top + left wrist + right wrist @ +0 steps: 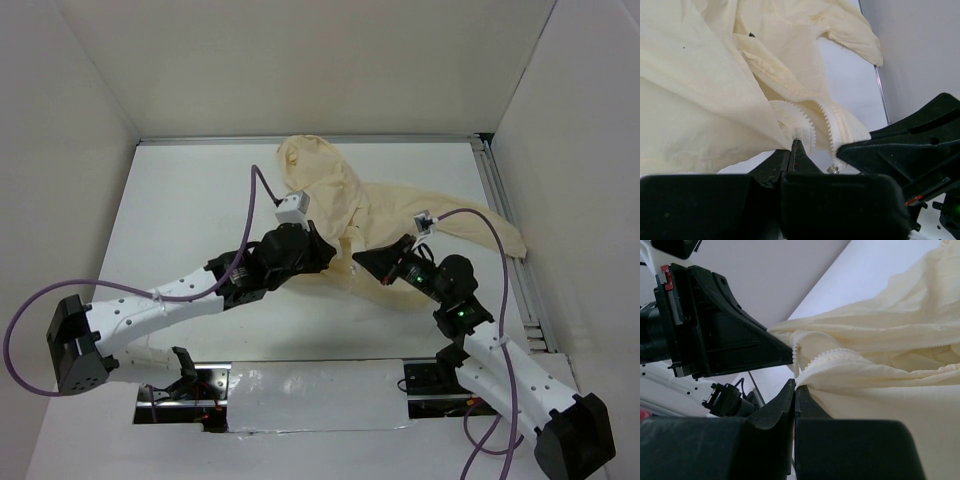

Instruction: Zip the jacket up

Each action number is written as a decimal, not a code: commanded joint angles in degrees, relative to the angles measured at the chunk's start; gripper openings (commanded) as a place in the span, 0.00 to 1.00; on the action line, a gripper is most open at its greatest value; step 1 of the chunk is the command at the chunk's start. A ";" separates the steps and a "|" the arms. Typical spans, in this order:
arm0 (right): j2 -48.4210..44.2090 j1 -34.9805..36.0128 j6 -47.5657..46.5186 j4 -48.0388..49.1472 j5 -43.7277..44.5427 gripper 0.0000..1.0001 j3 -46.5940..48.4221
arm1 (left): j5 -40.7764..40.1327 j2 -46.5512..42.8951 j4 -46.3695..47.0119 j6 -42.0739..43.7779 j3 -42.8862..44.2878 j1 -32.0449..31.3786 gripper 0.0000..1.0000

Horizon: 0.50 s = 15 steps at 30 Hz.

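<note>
- The jacket (345, 205) is pale yellow and soft. It lies crumpled on the far middle part of the white table (190, 200). One sleeve (485, 230) reaches out to the right side.
- The left arm (160, 300) comes in from the near left. The right arm (500, 360) comes in from the near right. Both point at the near edge of the jacket.
- The left gripper (795, 145) has its two fingers pressed together. They pinch the cloth at the jacket's edge, right by the zipper.
- The right gripper (794, 386) also has its fingers pressed together. They pinch the jacket's cloth on the other side of the zipper.
- The two grippers sit very near each other, tip facing tip, with a bit of jacket between them.
- The zipper teeth (807, 122) are small and white. The two rows curl apart just above the left gripper's tips, so the zipper is open here.
</note>
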 commanded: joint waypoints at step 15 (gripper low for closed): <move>1.97 5.68 -1.90 6.00 12.75 0.00 -0.47 | 0.03 3.60 1.65 -5.55 4.48 -0.08 0.00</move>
